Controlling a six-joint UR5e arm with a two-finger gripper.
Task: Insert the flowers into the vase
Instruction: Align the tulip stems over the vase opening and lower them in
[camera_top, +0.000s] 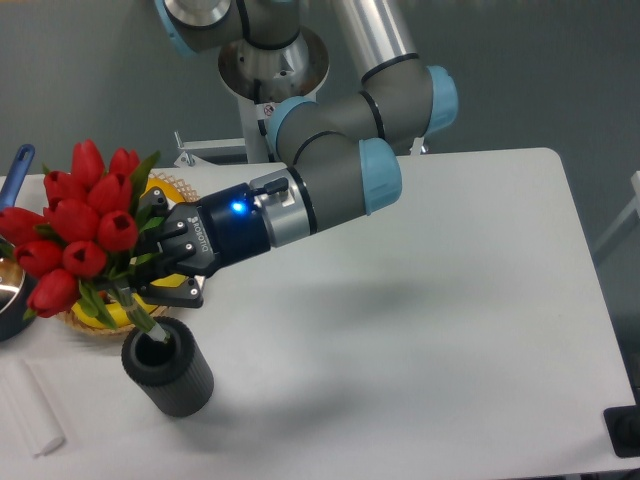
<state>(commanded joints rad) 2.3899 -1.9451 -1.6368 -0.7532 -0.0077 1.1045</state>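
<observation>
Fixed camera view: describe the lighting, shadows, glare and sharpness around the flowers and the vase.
Fixed camera view: soft, even light; a faint, diffuse shadow of the arm lies on the white table; no harsh glare, only a small blue light glowing on the wrist behind the pincer; the flowers are vivid and reasonably sharp, the vase dark enough that its mouth shows little detail; slight overall softness.

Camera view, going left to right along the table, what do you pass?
Blue-handled pan → flowers → vase → pincer → blue-jointed arm → bare white table.
</observation>
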